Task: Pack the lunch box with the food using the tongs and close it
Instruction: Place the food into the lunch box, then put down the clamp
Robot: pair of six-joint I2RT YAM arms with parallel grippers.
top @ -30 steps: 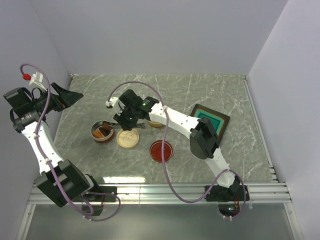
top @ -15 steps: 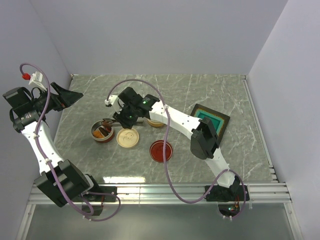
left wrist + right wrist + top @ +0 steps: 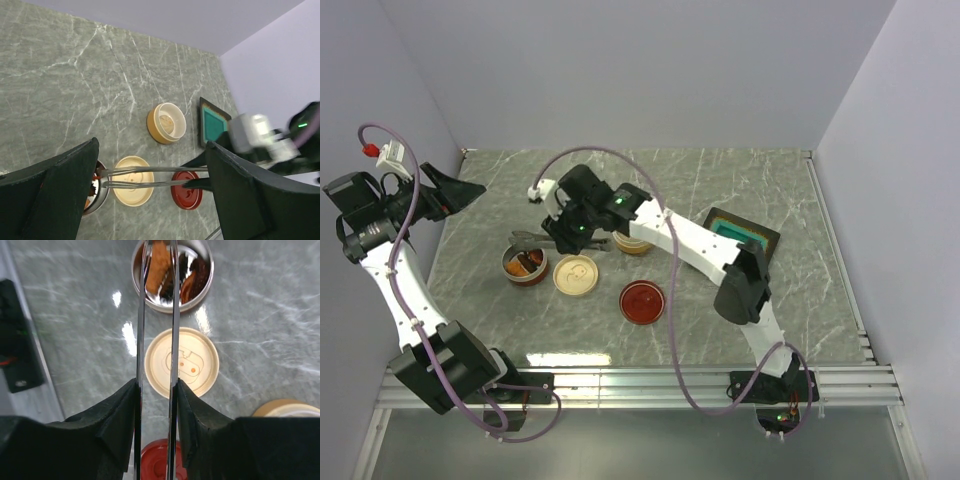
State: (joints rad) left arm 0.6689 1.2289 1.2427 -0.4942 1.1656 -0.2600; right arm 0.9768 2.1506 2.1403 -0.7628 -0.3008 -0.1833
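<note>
Two round lunch box containers stand open: a steel-lined one (image 3: 525,265) holding the food (image 3: 170,270), orange and brown pieces, and a tan one (image 3: 632,245). My right gripper (image 3: 563,232) is shut on the tongs (image 3: 141,315), one finger pressing each silver arm. The tongs point left across the tan lid (image 3: 182,362), and their tips are in the air above the back rim of the steel container. My left gripper (image 3: 458,190) hangs high at the far left, open and with nothing in it.
A red lid (image 3: 643,301) lies in front of the tan container. A black-framed teal square (image 3: 745,237) sits to the right, partly under my right arm. Grey walls close the table's left, far and right sides.
My right gripper has shifted slightly farther back and to the left with the tongs, lifting their tips up and away from the food. The left arm has barely moved.
</note>
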